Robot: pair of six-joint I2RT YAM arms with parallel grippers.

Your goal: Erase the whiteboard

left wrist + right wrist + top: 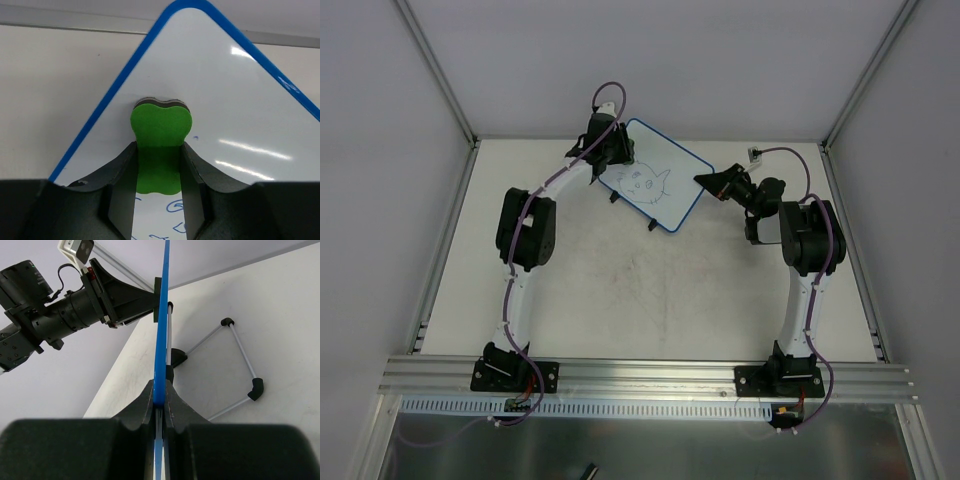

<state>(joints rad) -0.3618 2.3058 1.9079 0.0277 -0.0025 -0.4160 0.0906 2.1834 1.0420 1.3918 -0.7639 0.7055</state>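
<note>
Far-centre table (620, 300) space is occupied by the tilted whiteboard (660, 190), closed in by the left gripper (607, 150) with green eraser (160, 130) and the right gripper (705, 183); open tabletop is seen toward the near edge.

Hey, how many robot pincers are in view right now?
2. The left pincer, at the far-left edge of the blue-rimmed white rectangular whiteboard, grips a green bone-shaped foam eraser; the right pincer clamps its right rim.
</note>
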